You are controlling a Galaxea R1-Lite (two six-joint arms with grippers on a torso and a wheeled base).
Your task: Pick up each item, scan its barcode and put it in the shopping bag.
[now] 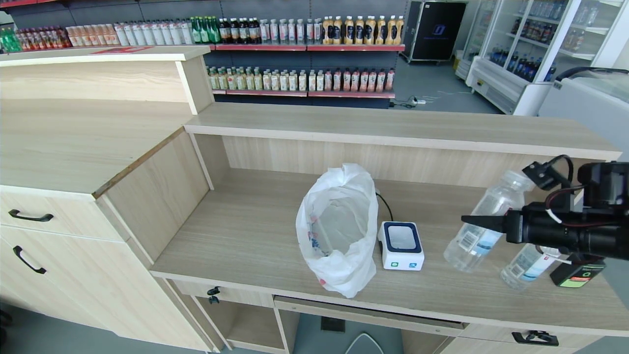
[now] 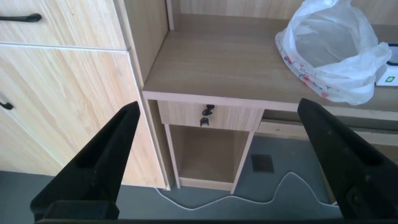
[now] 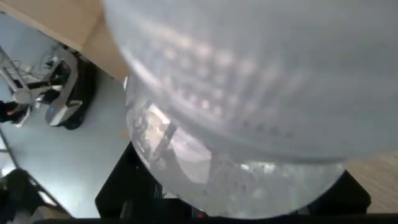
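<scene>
A clear water bottle [image 1: 496,199] hangs tilted above the right part of the counter, cap pointing up and away, with my right gripper [image 1: 479,223] shut around its lower body near the label. The same bottle [image 3: 249,93] sits pressed close to the lens in the right wrist view. A white shopping bag [image 1: 339,231] stands open at the middle of the counter, and the white barcode scanner [image 1: 400,244] lies just right of it. My left gripper [image 2: 219,106] is open and holds nothing, low in front of the counter's left end, with the bag [image 2: 329,50] farther off.
A second clear bottle [image 1: 528,265] stands on the counter under my right arm, beside a small dark item with a green label [image 1: 577,276]. A raised ledge [image 1: 393,125] runs behind the counter and a tall cabinet [image 1: 73,142] stands on the left.
</scene>
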